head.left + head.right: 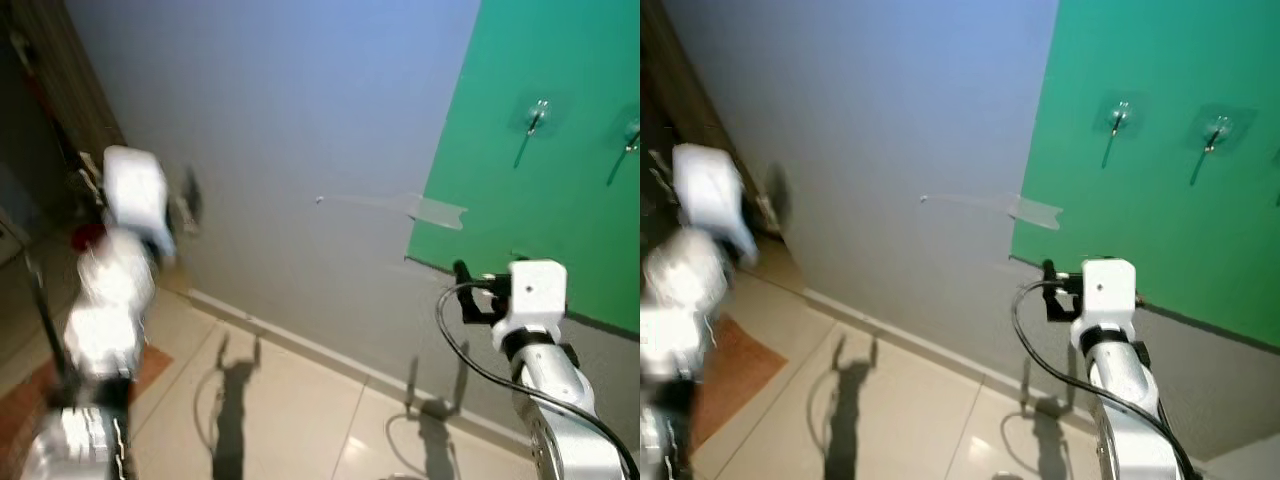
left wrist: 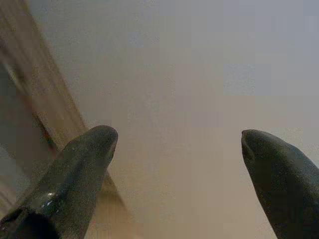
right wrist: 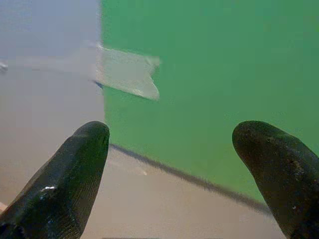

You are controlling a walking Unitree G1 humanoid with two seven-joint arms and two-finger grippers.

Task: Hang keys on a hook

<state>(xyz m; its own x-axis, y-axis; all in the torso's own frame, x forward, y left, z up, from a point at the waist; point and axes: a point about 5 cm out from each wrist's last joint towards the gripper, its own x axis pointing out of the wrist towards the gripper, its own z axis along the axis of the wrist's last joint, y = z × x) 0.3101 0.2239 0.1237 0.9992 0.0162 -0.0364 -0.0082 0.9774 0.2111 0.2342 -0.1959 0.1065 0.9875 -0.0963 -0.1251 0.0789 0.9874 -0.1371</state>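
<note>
My right jaws (image 3: 169, 149) stand released and empty, aimed at the lower edge of the green panel (image 1: 1160, 220), where a strip of tape (image 3: 127, 72) fixes its corner to the grey wall (image 1: 300, 130). The hooks (image 1: 1120, 115) sit at about one o'clock from my right wrist, so that arm is raised toward them. My left jaws (image 2: 177, 149), also released, face bare wall. I see no keys in either grip.

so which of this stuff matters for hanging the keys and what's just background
For the job:
- two clear hooks on the green sheet
- right gripper, open and empty, pointing at the sheet
- left gripper, open and empty

Background:
- tape strip
- grey wall
- tiled floor
- rust-coloured mat
</note>
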